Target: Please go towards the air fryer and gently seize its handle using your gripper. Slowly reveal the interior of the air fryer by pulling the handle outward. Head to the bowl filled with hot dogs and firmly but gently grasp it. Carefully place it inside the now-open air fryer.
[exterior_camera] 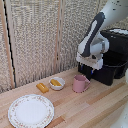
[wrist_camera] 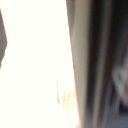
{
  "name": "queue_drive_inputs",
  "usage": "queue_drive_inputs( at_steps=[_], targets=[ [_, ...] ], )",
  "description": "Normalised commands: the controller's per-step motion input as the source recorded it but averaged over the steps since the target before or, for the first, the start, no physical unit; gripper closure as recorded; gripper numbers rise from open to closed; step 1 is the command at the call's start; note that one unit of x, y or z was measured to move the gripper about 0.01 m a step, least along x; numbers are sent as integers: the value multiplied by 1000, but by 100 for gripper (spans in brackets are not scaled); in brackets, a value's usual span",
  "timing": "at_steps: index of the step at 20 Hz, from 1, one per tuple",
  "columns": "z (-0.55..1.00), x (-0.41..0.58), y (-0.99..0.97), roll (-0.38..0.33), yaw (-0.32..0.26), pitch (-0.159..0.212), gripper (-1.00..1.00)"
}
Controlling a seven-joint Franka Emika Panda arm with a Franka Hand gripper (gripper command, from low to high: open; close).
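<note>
I am looking at the arm (exterior_camera: 95, 37) hanging down in front of the fryer (exterior_camera: 114, 55), which is sitting at the far right of the exterior view on the wooden table (exterior_camera: 90, 107). The gripper (exterior_camera: 90, 67) is sitting low against the fryer's front, just above and beside the pink mug (exterior_camera: 80, 83). The arm is covering the drawer front, so I am not seeing the handle at all, and the fingers are apart. The wrist view is giving me only a blown-out white blur beside dark vertical bands, which is no help.

I am judging the drawer as stiff and fairly heavy, sliding on a tight fit, so the handle should be taken square across its middle and drawn straight outward; a skewed pull would likely jam it or drag the whole fryer. Its glossy plastic may be slick.

The bowl (exterior_camera: 57, 83) is sitting left of the mug, near the middle of the table, with one hot dog (exterior_camera: 55, 82) in it. Another hot dog piece (exterior_camera: 42, 88) is lying on the table just left of it. The bowl looks light, hard and breakable, so I am planning to pinch its rim. The floral plate (exterior_camera: 31, 110) is lying nearer, at the left.
</note>
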Motion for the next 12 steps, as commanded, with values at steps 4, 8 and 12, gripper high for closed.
queue_drive_inputs(
  at_steps=[4,8,12],
  targets=[
    [774,160,227,-49,0,7,-100],
    [792,196,251,-67,17,2,-100],
    [553,309,309,5,173,65,-100]
  ],
)
